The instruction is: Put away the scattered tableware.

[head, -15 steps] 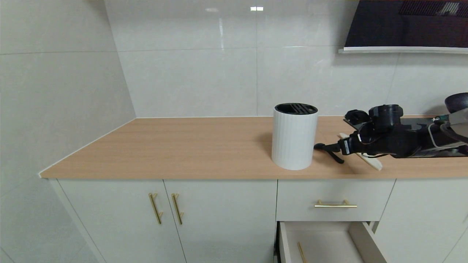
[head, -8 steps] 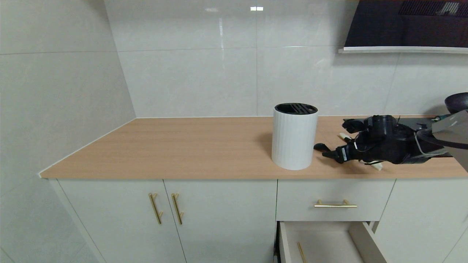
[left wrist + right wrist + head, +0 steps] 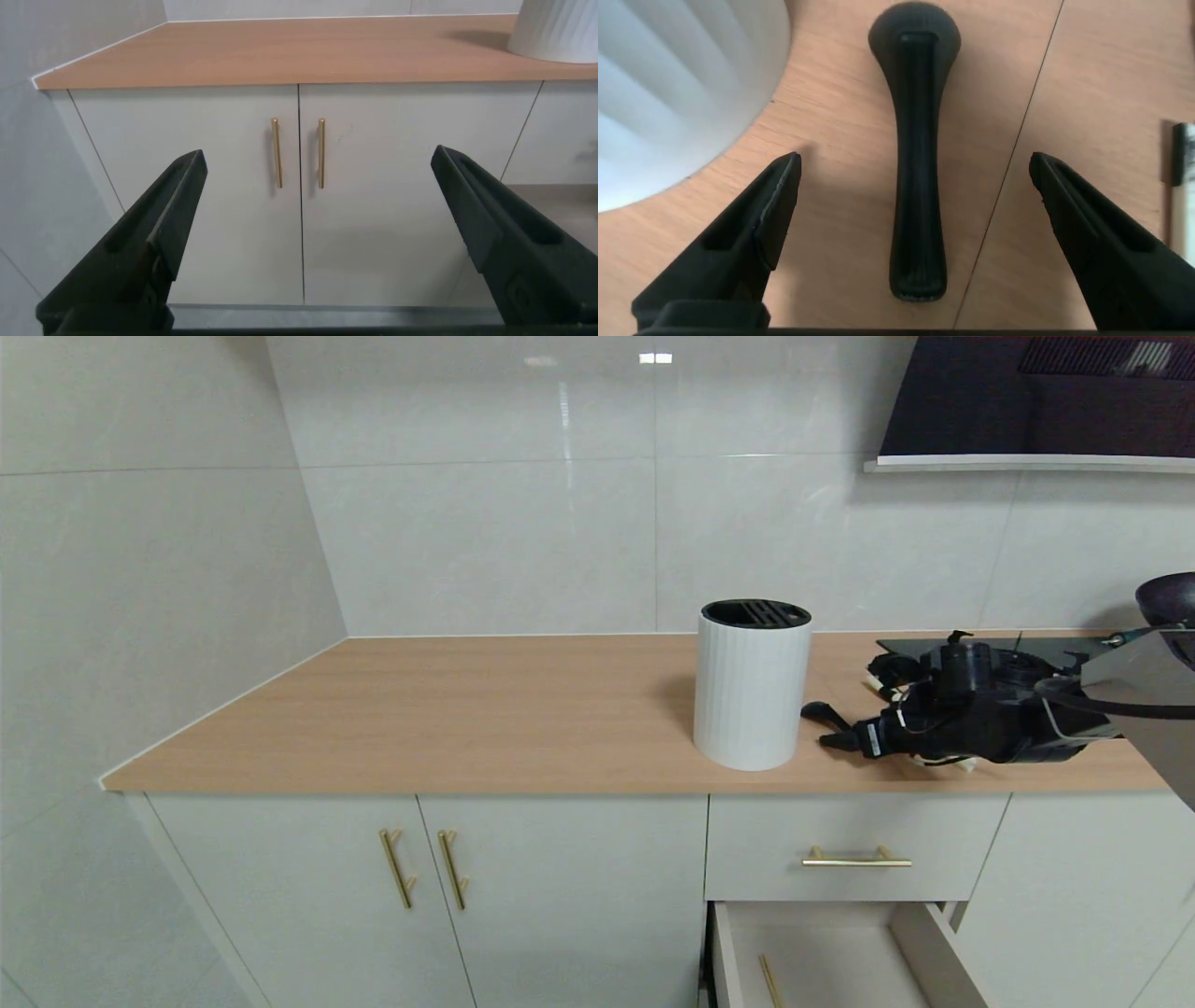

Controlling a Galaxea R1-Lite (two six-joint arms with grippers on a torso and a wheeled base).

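Observation:
A black utensil handle (image 3: 915, 159) lies flat on the wooden counter (image 3: 523, 709), just right of a white ribbed holder (image 3: 752, 686) with a black slotted top. My right gripper (image 3: 913, 168) is open, with one finger on each side of the handle and low over the counter. From the head, the handle's rounded end (image 3: 817, 710) pokes out beside the holder, in front of the right gripper (image 3: 840, 735). A pale utensil (image 3: 948, 763) lies mostly hidden under the right arm. My left gripper (image 3: 318, 159) is open and holds nothing, low in front of the cabinet doors.
A black cooktop (image 3: 1046, 646) and a dark pan (image 3: 1167, 597) sit at the far right of the counter. Below the holder a drawer (image 3: 822, 952) stands pulled out. Two cabinet doors with gold handles (image 3: 276, 152) face the left gripper. A tiled wall rises behind the counter.
The right arm has dropped lower toward the counter and turned its wrist, bringing its open fingers down around the black handle. It now covers more of the pale utensil.

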